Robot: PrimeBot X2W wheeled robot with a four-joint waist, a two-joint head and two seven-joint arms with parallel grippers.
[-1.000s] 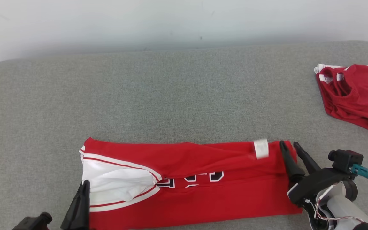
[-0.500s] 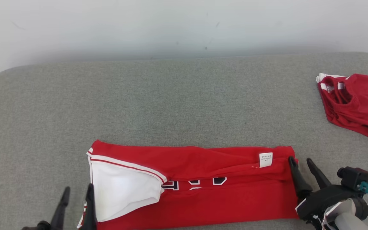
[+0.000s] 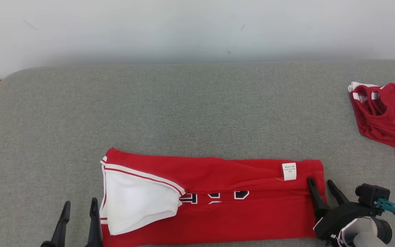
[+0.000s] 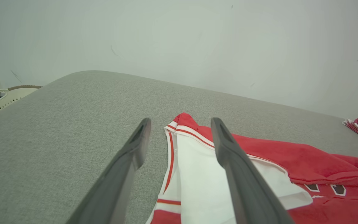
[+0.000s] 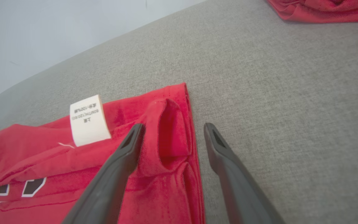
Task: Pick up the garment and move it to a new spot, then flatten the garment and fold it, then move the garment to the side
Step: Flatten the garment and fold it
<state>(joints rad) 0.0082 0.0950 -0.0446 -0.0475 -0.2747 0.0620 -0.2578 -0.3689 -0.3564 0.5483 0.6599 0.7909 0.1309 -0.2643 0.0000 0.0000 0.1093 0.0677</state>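
Left gripper (image 3: 81,201) and right gripper (image 3: 320,180) both hung open and empty, each straddling one short end of the jersey (image 3: 218,212): left at the white-trimmed end, right by the tag (image 3: 289,171). The jersey lay as a long left-to-right strip on the grey table (image 3: 183,113). Farther off, past its right end, sat another red shirt (image 3: 389,116).

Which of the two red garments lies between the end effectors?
The long folded garment at the front, bearing a white label; the other garment lies bunched at the far right.
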